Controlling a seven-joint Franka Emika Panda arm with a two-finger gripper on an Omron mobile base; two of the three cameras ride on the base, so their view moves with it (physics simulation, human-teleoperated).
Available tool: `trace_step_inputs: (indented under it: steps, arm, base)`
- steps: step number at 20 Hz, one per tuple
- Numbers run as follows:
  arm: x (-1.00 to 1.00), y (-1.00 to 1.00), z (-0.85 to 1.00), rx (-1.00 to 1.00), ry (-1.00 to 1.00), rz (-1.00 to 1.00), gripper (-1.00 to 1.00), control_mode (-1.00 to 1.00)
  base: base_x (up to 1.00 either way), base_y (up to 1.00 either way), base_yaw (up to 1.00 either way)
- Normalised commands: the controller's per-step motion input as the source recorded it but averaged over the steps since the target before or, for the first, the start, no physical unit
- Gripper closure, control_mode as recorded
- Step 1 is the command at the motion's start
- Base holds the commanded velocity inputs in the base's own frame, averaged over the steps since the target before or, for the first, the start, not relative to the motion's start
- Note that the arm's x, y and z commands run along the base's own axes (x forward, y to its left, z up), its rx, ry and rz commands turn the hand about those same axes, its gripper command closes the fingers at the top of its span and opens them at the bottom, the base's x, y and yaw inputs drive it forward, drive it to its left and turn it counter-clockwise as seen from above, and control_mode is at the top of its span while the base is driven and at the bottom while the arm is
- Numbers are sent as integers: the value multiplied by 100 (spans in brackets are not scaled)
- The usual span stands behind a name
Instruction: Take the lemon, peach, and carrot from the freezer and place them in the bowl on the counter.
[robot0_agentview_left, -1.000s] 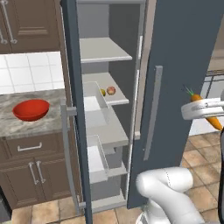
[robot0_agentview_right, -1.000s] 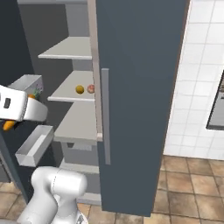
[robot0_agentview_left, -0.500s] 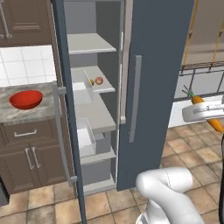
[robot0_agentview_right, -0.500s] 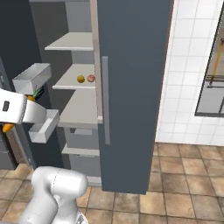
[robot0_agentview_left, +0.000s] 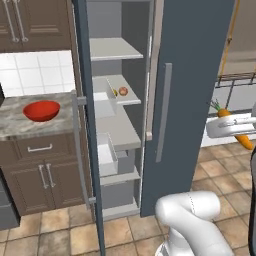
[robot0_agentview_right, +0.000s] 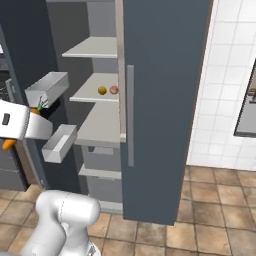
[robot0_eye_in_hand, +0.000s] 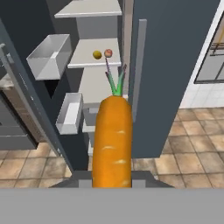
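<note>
My gripper (robot0_agentview_left: 231, 126) is shut on the orange carrot (robot0_agentview_left: 244, 141), held in the air to the right of the freezer (robot0_agentview_left: 192, 60) and its open door, well outside the shelves. In the hand view the carrot (robot0_eye_in_hand: 113, 140) stands up from between the fingers, green top pointing at the freezer. The yellow lemon (robot0_agentview_left: 115, 92) and the pink-red peach (robot0_agentview_left: 123, 91) lie side by side on a middle shelf, also seen as lemon (robot0_eye_in_hand: 97, 54) and peach (robot0_eye_in_hand: 108, 53). The red bowl (robot0_agentview_left: 41, 110) sits on the marble counter (robot0_agentview_left: 12, 127), left of the freezer.
Two white bins are fixed to the inside of the freezer's open door. A long silver handle (robot0_agentview_left: 163, 110) runs down the open door. Brown cabinets (robot0_agentview_left: 37, 172) stand under the counter. Tiled floor (robot0_agentview_left: 220, 170) lies in front.
The whole picture has shifted, so the base has moved relative to the freezer. The carrot stays gripped, and the lemon and peach have not moved on their shelf.
</note>
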Motion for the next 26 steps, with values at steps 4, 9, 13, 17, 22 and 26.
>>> trace_step_inputs:
  steps: [4,9,13,17,22,26]
  arm:
    - [0,0,0,0,0,0,100,100]
    - [0,0,0,0,0,0,100,100]
    - [0,0,0,0,0,0,100,100]
    - [0,0,0,0,0,0,100,100]
    - [0,0,0,0,0,0,100,100]
    - [0,0,0,0,0,0,100,100]
  base:
    - [-18,100,6]
    - [-7,100,27]
    - [13,79,3]
    - [5,94,0]
    - [3,98,0]
    - [21,100,0]
